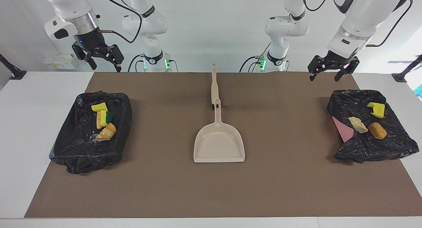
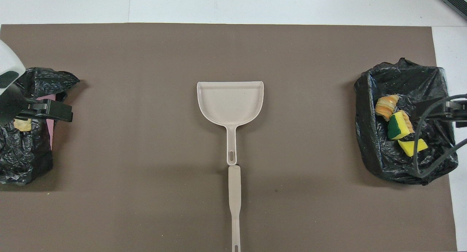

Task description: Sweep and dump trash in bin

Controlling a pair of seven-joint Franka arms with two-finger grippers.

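Beige dustpan (image 1: 219, 144) (plain-faced, unlettered) lies between two bins of trash (image 1: 105, 122).

Bright, even overhead lighting; soft, faint shadows beneath dustpan (image 1: 219, 140) and bins; sharp focus throughout, without glare.

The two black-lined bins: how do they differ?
The bin at the right arm's end holds four trash pieces; the bin at the left arm's end holds three. The second shows a pink patch; the first shows none. Both sit on the brown mat.
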